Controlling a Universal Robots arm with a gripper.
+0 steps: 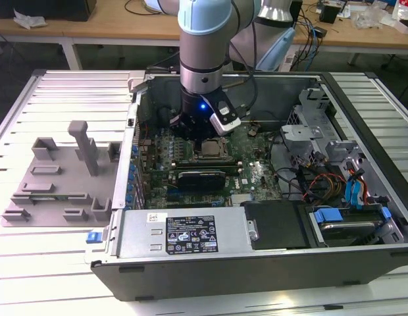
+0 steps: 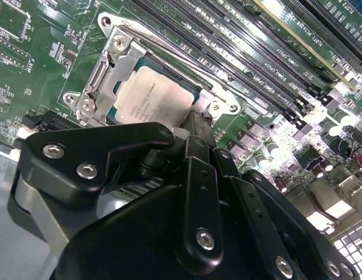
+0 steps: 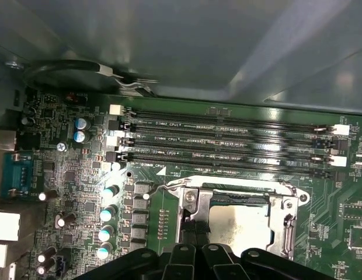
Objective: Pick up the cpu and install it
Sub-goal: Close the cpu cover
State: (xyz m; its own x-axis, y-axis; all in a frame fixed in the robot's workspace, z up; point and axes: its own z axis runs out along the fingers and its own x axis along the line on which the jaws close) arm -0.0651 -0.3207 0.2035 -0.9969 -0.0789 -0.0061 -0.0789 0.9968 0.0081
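The cpu (image 2: 150, 96), a flat square chip with a silvery top, lies flat inside the metal socket frame (image 2: 105, 70) on the green motherboard (image 3: 82, 175). In the exterior view the cpu (image 1: 209, 149) sits just below the arm's wrist, in the middle of the open computer case (image 1: 256, 263). My gripper (image 2: 196, 121) hangs low over the socket. Its black fingertips are pressed together at one edge of the cpu (image 3: 239, 224), with nothing between them. In the first wrist view the gripper (image 3: 195, 228) comes down beside the chip's side.
Long memory slots (image 3: 228, 146) run beside the socket. A gray tray (image 1: 56, 178) with upright blocks stands at the exterior view's left. At the exterior view's right, a drive cage (image 1: 322, 125), cables and a drive with blue tabs (image 1: 342, 220) crowd the case.
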